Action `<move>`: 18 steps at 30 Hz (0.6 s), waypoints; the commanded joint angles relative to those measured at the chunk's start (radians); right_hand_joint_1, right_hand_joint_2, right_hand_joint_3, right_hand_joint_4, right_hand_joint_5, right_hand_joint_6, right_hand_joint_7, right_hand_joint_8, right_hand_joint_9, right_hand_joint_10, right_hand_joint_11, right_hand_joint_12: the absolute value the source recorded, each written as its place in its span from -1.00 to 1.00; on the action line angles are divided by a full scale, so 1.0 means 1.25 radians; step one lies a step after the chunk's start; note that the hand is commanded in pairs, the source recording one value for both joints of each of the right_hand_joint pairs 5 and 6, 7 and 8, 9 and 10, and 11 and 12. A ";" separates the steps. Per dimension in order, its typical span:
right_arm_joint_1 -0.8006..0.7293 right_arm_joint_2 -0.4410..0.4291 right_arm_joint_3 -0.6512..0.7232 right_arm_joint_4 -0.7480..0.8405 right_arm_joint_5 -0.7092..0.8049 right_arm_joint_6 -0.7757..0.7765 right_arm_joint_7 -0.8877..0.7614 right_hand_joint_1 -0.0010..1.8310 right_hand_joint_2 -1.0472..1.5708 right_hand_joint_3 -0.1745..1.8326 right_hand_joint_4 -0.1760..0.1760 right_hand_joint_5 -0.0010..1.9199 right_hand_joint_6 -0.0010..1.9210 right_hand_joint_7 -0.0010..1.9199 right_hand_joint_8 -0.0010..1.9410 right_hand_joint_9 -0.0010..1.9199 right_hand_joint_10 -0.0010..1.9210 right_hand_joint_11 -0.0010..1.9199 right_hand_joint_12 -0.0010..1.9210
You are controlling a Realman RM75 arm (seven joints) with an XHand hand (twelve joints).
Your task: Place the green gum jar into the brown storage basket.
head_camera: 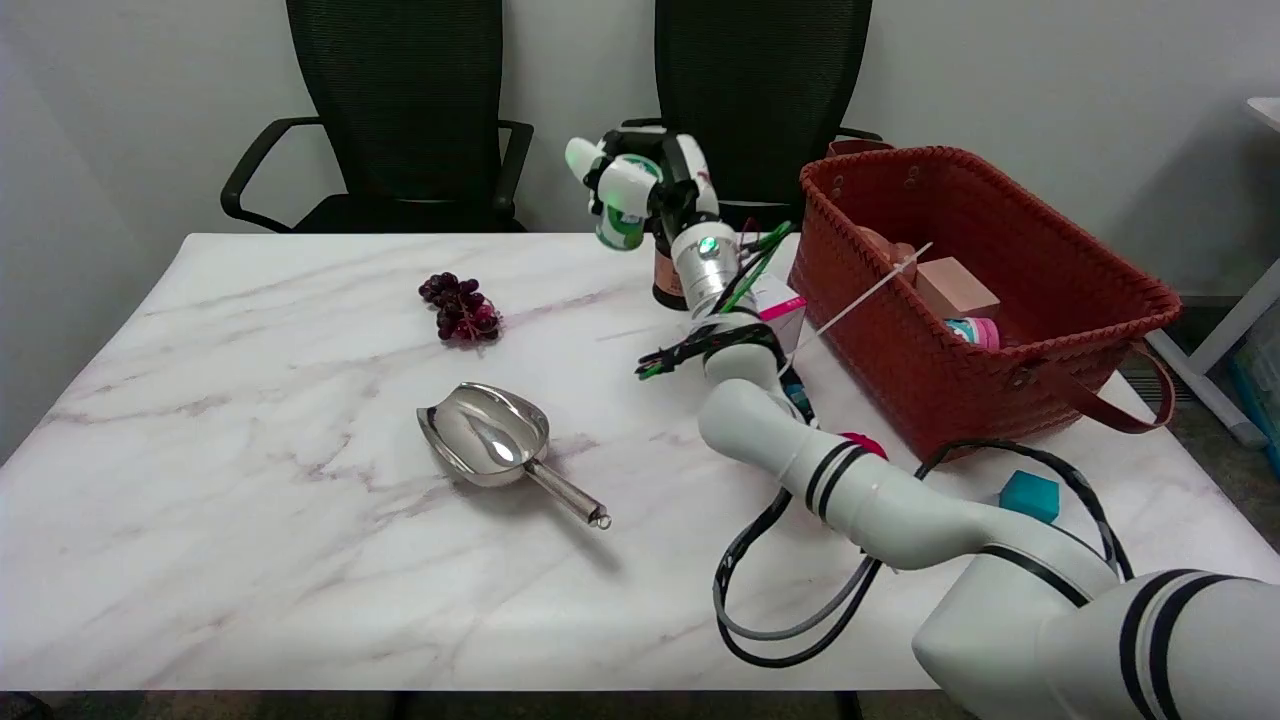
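Your right hand (pixel 640 185) up at 12 o'clock, fingers (pixel 583 158) gripping the green gum jar (pixel 620 228) above the bench (pixel 250 520), brown basket (pixel 1000 385) at 3 o'clock, pink box (pixel 955 287) and pink-teal item (pixel 972 331) inside.

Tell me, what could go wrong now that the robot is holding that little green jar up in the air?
1. The robot hand holds the jar above the table, left of the basket; a loosening hold could drop it short.
2. Swinging right, the arm might clip the basket's near rim or the dark bottle just below the hand.
3. The basket already holds a box, so the jar may land crooked.
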 commanded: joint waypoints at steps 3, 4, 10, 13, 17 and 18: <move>-0.071 0.147 0.059 0.322 0.002 0.067 -0.226 0.33 1.00 -0.25 0.00 1.00 1.00 0.69 0.67 0.51 0.51 0.59 0.59; -0.075 0.152 0.067 0.328 0.002 0.067 -0.231 0.33 1.00 -0.25 0.00 1.00 1.00 0.69 0.67 0.51 0.51 0.59 0.59; -0.090 0.198 0.120 0.355 0.002 0.063 -0.275 0.34 1.00 -0.26 0.00 1.00 1.00 0.70 0.68 0.53 0.52 0.59 0.59; -0.090 0.223 0.137 0.357 0.001 0.060 -0.294 0.35 1.00 -0.26 0.00 1.00 1.00 0.70 0.68 0.53 0.53 0.59 0.59; -0.088 0.257 0.153 0.357 0.001 0.057 -0.321 0.35 1.00 -0.27 0.00 1.00 1.00 0.69 0.67 0.52 0.52 0.57 0.57; -0.088 0.266 0.160 0.357 0.002 0.054 -0.328 0.35 1.00 -0.27 0.00 1.00 1.00 0.69 0.67 0.52 0.52 0.57 0.57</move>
